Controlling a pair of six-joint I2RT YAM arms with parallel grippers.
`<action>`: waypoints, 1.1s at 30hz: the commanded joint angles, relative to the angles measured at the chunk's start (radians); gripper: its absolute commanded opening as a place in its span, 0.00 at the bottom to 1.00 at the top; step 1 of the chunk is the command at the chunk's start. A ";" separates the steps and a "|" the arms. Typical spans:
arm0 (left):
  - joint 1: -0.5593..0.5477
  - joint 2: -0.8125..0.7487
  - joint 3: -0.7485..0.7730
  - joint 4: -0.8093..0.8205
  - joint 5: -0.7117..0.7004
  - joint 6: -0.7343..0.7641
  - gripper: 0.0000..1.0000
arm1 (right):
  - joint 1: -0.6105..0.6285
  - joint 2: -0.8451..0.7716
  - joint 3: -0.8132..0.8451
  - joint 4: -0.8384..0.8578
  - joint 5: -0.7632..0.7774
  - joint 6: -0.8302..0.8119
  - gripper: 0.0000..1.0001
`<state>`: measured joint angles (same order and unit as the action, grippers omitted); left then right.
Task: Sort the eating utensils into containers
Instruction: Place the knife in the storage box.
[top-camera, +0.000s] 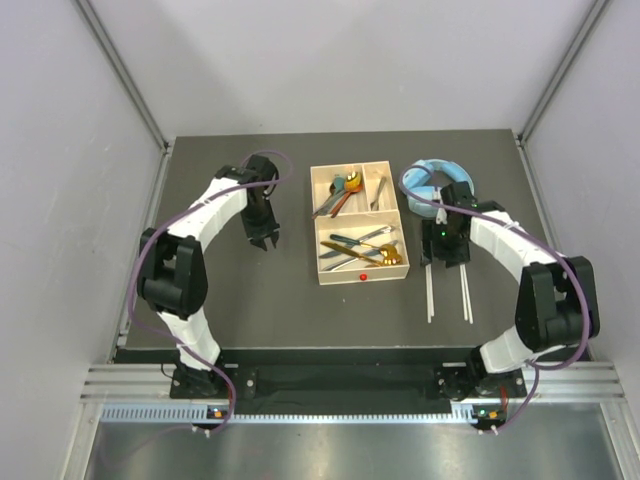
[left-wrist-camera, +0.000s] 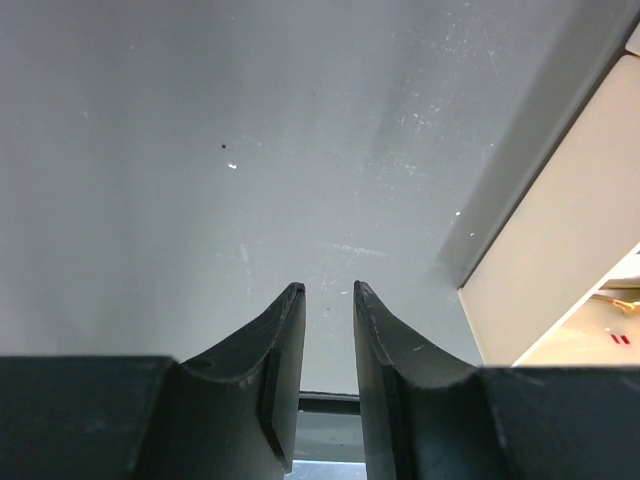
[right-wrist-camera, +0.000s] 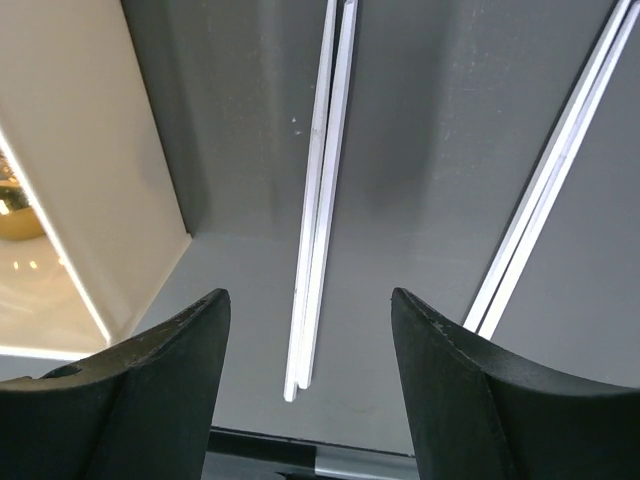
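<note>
Left end effector (top-camera: 263, 240) hangs over the dark grey surface (top-camera: 230, 300), left of the cream rectangular compartment tray (top-camera: 335, 277) that holds mixed cutlery (top-camera: 360, 245). The right end effector (top-camera: 447, 258) sits over two pairs of pale thin chopsticks (top-camera: 431, 295) lying right of the tray.

Left wrist view: fingers narrowly parted, gripping nothing.

Right wrist view: jaws wide apart, straddling one chopstick pair on the surface, touching neither finger.

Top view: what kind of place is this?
Probably a robot test booth, not a home kitchen. The white-and-black left robot arm and right robot arm are bolted to a metal rail, plain grey walls box in the dark table, and a cream rectangular tray of cutlery sits between them.
</note>
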<state>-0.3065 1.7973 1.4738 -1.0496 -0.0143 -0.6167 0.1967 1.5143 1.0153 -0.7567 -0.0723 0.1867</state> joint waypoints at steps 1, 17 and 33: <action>-0.002 0.023 0.045 0.011 0.010 0.014 0.31 | 0.013 0.024 0.016 0.037 0.012 0.002 0.65; -0.003 0.111 0.132 0.000 0.036 0.037 0.31 | 0.066 0.136 0.028 0.063 0.068 0.022 0.64; -0.003 0.119 0.114 -0.007 0.025 0.049 0.31 | 0.096 0.213 -0.040 0.109 0.127 0.030 0.43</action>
<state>-0.3084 1.9289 1.5757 -1.0485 0.0177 -0.5758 0.2672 1.6886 1.0134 -0.7044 0.0437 0.2043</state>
